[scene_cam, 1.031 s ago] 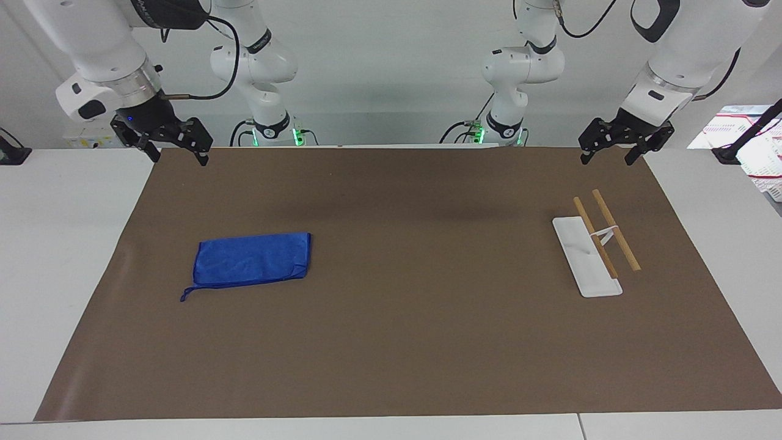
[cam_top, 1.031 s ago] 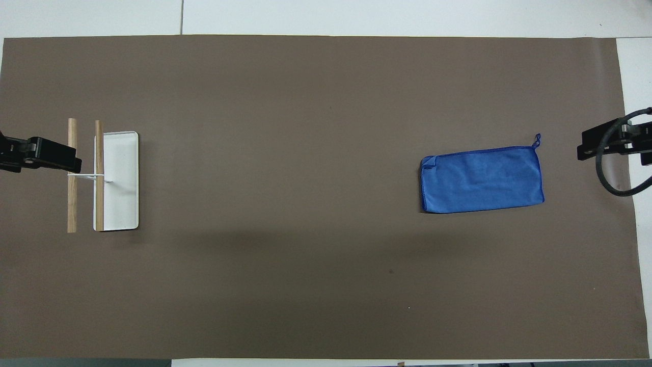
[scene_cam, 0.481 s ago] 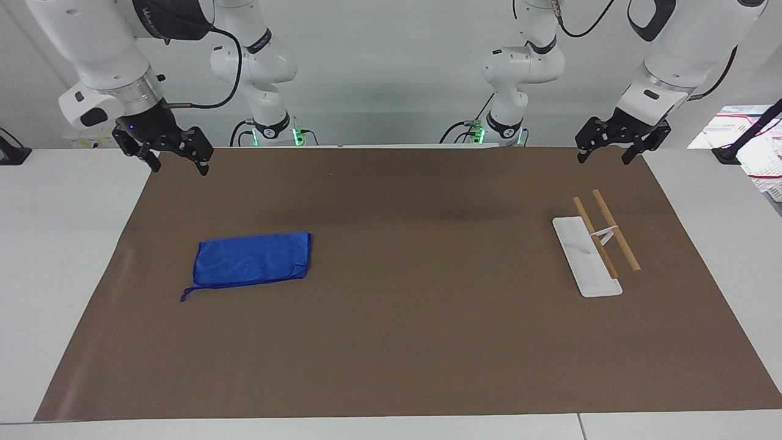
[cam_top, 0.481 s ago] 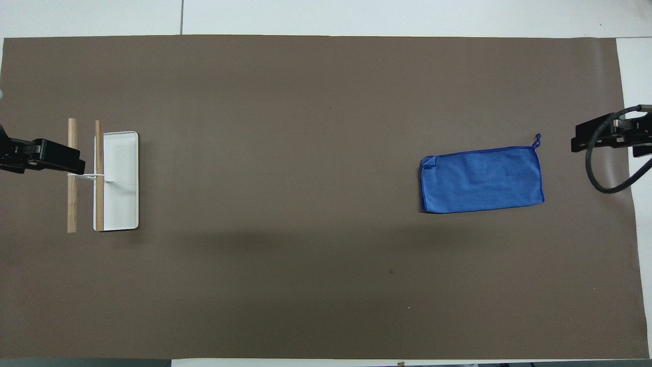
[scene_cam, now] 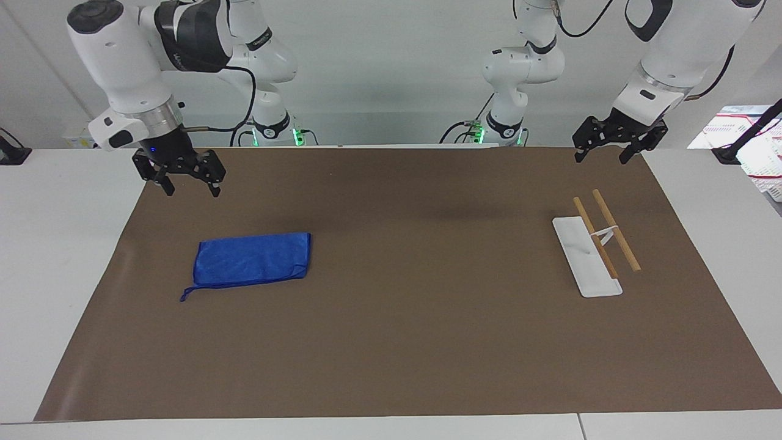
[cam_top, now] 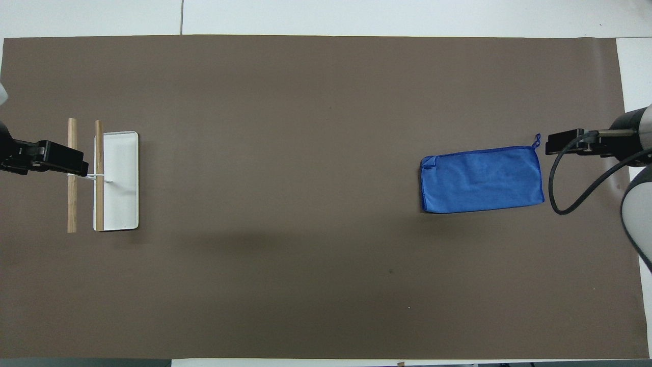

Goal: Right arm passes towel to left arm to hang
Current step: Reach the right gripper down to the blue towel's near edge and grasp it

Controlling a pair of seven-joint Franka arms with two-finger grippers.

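The towel (scene_cam: 252,259) lies flat near the right arm's end of the counter (scene_cam: 391,342), within easy reach of the empty, open right tool (scene_cam: 190,187). The left tool (scene_cam: 602,156), open too, waits above the rack (scene_cam: 588,256).

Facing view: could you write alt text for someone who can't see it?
A folded blue towel lies flat on a brown mat, with the open right gripper raised near it, holding nothing. At the other end, the open left gripper waits above a white rack with two wooden bars.
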